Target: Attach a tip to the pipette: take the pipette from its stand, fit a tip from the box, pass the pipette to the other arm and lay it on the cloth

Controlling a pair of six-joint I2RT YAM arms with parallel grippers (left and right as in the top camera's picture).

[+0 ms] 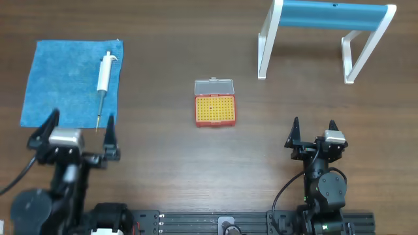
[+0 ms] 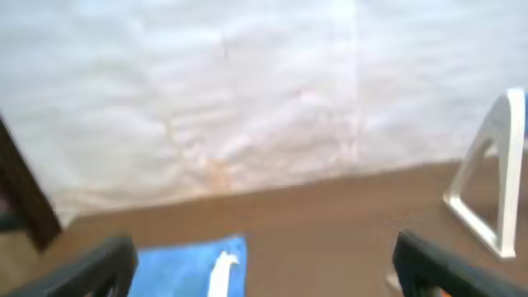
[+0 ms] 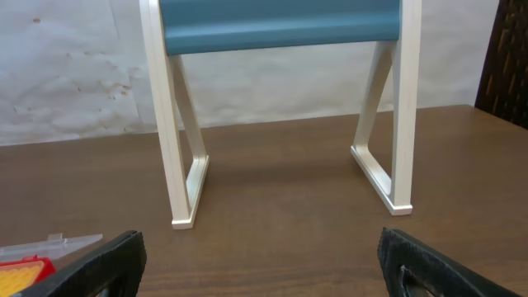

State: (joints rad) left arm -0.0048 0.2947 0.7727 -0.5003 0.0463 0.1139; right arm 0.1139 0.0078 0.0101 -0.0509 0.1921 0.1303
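The white pipette (image 1: 104,73) lies on the blue cloth (image 1: 55,85) at the far left, its yellow tip (image 1: 98,119) pointing toward the table's near side. In the left wrist view, the pipette's top (image 2: 221,274) and the cloth (image 2: 186,266) show between the fingers. My left gripper (image 1: 78,134) is open, just on the near side of the cloth, with nothing in it. The tip box (image 1: 215,103), red with yellow tips and its clear lid open, sits mid-table. My right gripper (image 1: 313,132) is open and empty at the near right.
The pipette stand (image 1: 326,32), white legs with a blue bar, is at the far right; it also shows in the right wrist view as a stand (image 3: 280,99). The box's corner (image 3: 33,264) shows there too. Bare brown table (image 1: 196,170) lies between the arms.
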